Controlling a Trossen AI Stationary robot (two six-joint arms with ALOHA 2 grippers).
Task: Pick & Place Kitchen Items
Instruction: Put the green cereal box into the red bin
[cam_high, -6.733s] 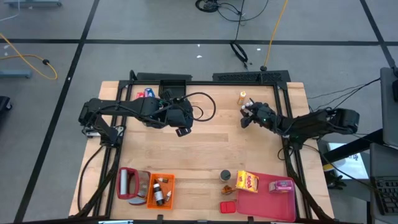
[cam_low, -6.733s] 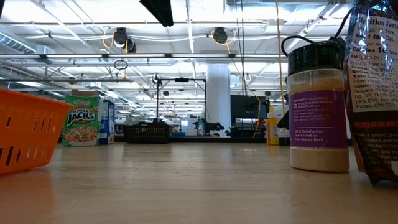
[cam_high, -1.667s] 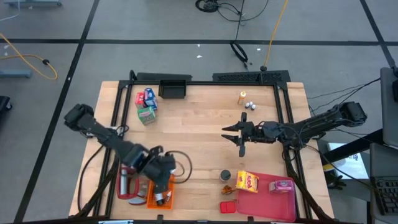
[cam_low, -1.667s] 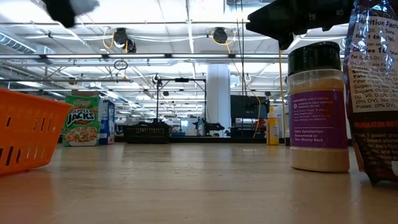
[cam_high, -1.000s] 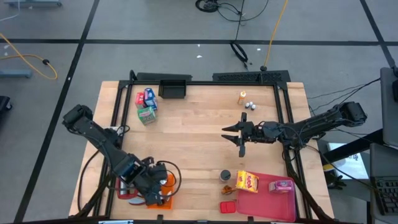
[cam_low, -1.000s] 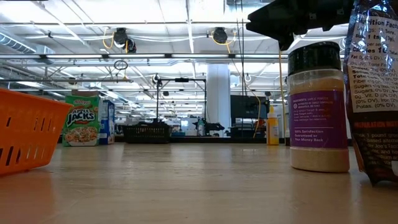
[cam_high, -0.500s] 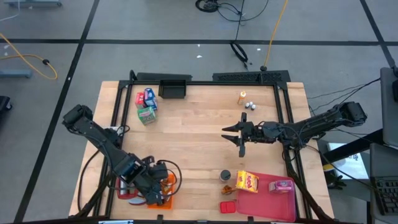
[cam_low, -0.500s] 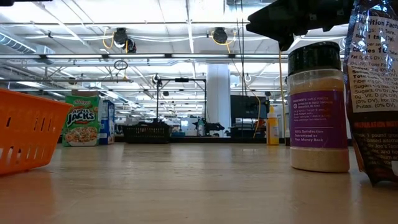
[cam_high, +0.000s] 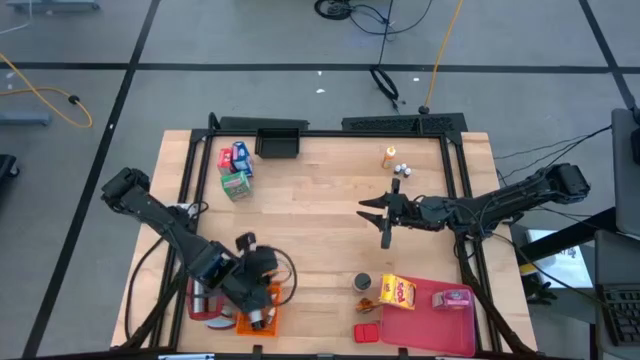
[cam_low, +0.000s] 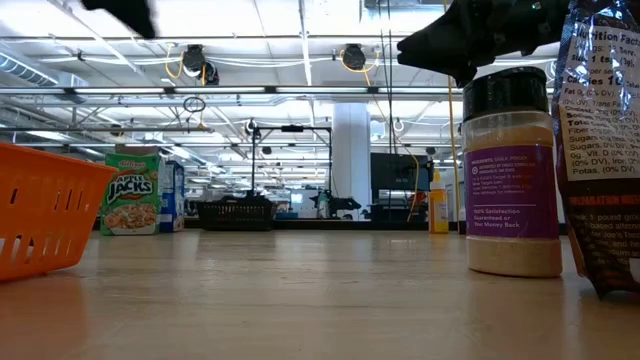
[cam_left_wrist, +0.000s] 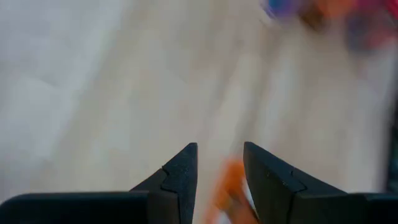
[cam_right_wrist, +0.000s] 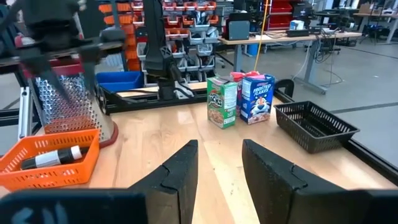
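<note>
Wooden planks make up our counter (cam_high: 320, 240), framed by a dark rail, with a large workshop behind it. Our left pincer (cam_high: 252, 262) hangs just above the orange crate (cam_high: 262, 300) at the near left corner, its fingers narrowly parted with nothing between them; small bottles (cam_high: 262, 318) lie in the crate. Our right pincer (cam_high: 381, 221) waits mid-counter, jaws apart and empty. The cereal boxes (cam_high: 234, 168) stand at the far left; the orange bottle (cam_high: 387, 156) and three tiny white-capped bottles (cam_high: 399, 169) stand at the far right. We judge the next pick should be a box: keep clear of the crate rim, open wider, then close across the narrow faces.
</note>
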